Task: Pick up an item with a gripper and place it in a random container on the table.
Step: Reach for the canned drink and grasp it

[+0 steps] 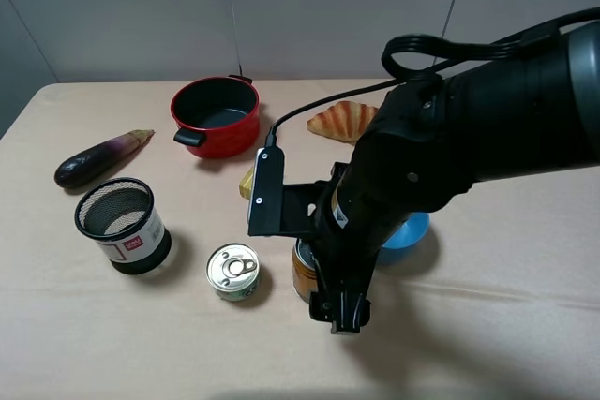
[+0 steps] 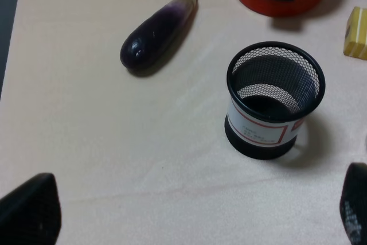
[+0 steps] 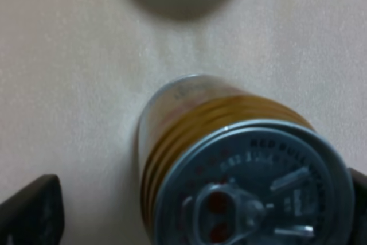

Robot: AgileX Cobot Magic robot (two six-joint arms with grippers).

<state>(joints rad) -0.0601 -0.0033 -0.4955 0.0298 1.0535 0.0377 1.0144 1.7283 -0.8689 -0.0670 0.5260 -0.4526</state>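
The tall orange-brown tin can (image 1: 302, 275) stands upright on the beige table (image 1: 487, 344), mostly hidden by my right arm. In the right wrist view its silver pull-tab lid (image 3: 252, 193) sits between the two black fingers. My right gripper (image 1: 336, 308) is open around the can; one finger (image 3: 31, 210) is clearly apart from it, the other (image 3: 360, 199) is at the can's edge. The black wire-mesh cup (image 1: 123, 225) stands at the left, empty (image 2: 274, 98). My left gripper (image 2: 192, 213) is open and empty, hovering short of the cup; it is out of the high view.
A flat green silver-topped can (image 1: 232, 271) sits left of the tall can. A blue bowl (image 1: 410, 234) lies right of it under the arm. A red pot (image 1: 216, 115), an eggplant (image 1: 97, 157), a croissant (image 1: 342, 121) and a yellow piece (image 1: 247, 183) lie further back.
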